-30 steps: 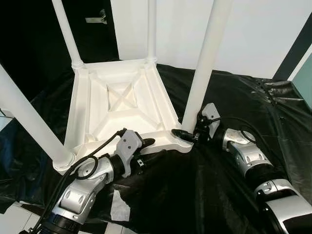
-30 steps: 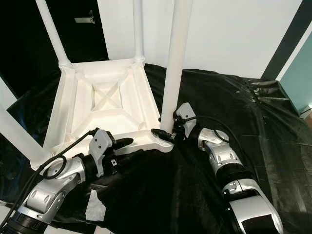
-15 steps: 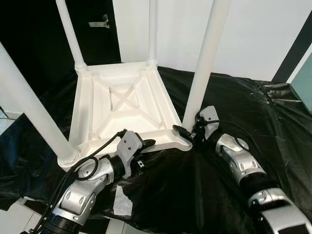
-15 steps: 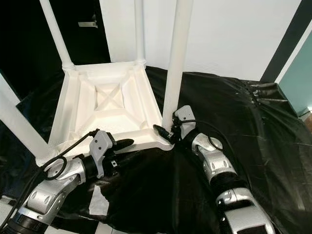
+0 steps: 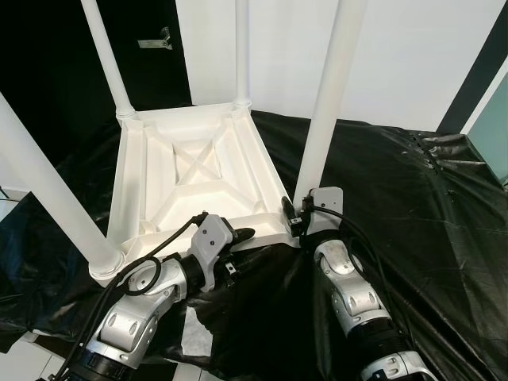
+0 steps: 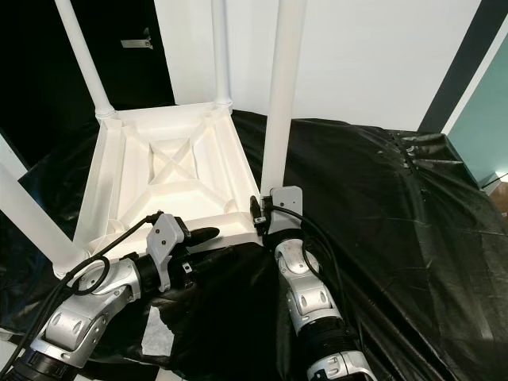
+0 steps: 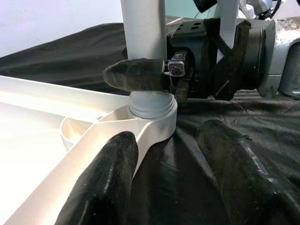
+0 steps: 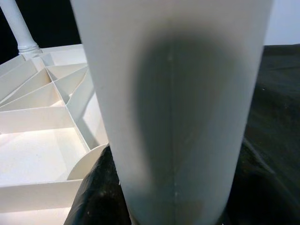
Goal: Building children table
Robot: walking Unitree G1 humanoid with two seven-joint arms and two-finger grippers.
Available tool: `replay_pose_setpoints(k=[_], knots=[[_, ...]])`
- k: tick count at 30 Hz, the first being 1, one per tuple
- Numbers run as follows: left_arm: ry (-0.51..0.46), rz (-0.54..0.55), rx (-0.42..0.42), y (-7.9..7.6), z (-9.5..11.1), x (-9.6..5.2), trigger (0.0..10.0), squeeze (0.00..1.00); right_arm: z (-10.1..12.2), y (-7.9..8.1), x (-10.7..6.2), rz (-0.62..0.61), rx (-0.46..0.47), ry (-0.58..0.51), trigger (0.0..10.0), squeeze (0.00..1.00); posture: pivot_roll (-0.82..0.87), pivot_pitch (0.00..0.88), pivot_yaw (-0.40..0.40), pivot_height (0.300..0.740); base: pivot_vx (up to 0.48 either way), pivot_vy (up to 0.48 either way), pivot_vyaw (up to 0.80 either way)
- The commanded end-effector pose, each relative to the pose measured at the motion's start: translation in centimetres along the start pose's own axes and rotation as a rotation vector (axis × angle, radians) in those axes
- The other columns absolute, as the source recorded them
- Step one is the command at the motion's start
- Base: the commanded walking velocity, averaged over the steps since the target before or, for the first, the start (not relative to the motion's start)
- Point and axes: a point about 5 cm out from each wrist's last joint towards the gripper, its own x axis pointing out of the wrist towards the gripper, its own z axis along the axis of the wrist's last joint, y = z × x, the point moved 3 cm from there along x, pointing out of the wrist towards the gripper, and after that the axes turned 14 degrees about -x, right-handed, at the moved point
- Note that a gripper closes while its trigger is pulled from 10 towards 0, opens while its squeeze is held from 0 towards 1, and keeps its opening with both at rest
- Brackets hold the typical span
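Black sheet (image 5: 413, 206) — right gripper (image 7: 154, 77) clamps table leg (image 5: 327, 103); left gripper (image 5: 238, 238) seemingly open.

The white plastic table (image 5: 190, 178) lies upside down on the black sheet (image 5: 397, 206), with its ribbed underside facing up. Its four round white legs (image 5: 327, 103) stand straight up from the corners, each one sitting in a corner socket.

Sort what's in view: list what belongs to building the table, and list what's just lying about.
Belongs to the job:
- upturned white table top
- table leg, clamped near its base by the right gripper
- three other legs, already standing in their corners
- left gripper, open at the top's near edge

Lying about:
- black sheet
- white scrap
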Motion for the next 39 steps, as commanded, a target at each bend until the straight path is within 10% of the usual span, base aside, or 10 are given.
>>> replay_pose_setpoints(k=[1, 6, 7, 9, 33, 34, 39], knots=[[0.017, -0.081, 0.003, -0.9, 0.0, 0.1, 10.0, 0.0, -2.7, 0.4, -0.8, 0.012, -0.004, 0.125, 10.0, 0.0, 0.04, 0.0, -0.032, 0.74, 0.0, 0.0, 0.0], [0.019, -0.075, 0.004, -0.8, 0.1, -0.2, 10.0, 0.0, -2.3, 0.7, -0.9, 0.003, -0.008, 0.122, 10.0, 0.0, 0.04, 0.0, -0.036, 0.74, 0.0, 0.0, 0.0], [0.019, -0.074, 0.004, -0.8, 0.1, -0.2, 10.0, 0.0, -2.2, 0.7, -0.9, 0.002, -0.009, 0.12, 10.0, 0.23, 0.04, 0.0, -0.038, 0.74, 0.0, 0.0, 0.0], [0.02, -0.074, 0.003, -0.9, 0.1, -0.2, 10.0, 0.0, -2.1, 0.5, -0.9, 0.003, -0.011, 0.115, 10.0, 1.0, 0.04, 0.0, -0.04, 0.74, 0.0, 0.0, 0.0], [0.023, -0.075, 0.0, -0.9, -0.2, 0.0, 10.0, 0.0, -1.5, -4.7, -2.5, 0.357, -0.099, -0.084, 10.0, 1.0, 0.04, 0.0, -0.048, 0.74, 0.0, 0.0, 0.0], [0.024, -0.074, 0.001, -0.8, -0.2, 0.0, 10.0, 0.0, -1.4, -4.7, -2.4, 0.38, -0.102, -0.093, 10.0, 0.0, 0.04, 0.0, -0.047, 0.74, 0.0, 0.0, 0.0], [0.028, -0.075, 0.006, -0.7, -0.2, -0.2, 10.0, 0.0, -0.4, -4.1, -1.2, 0.539, -0.167, -0.136, 10.0, 0.0, 0.05, 0.0, -0.044, 0.74, 0.0, 0.0, 0.0]])
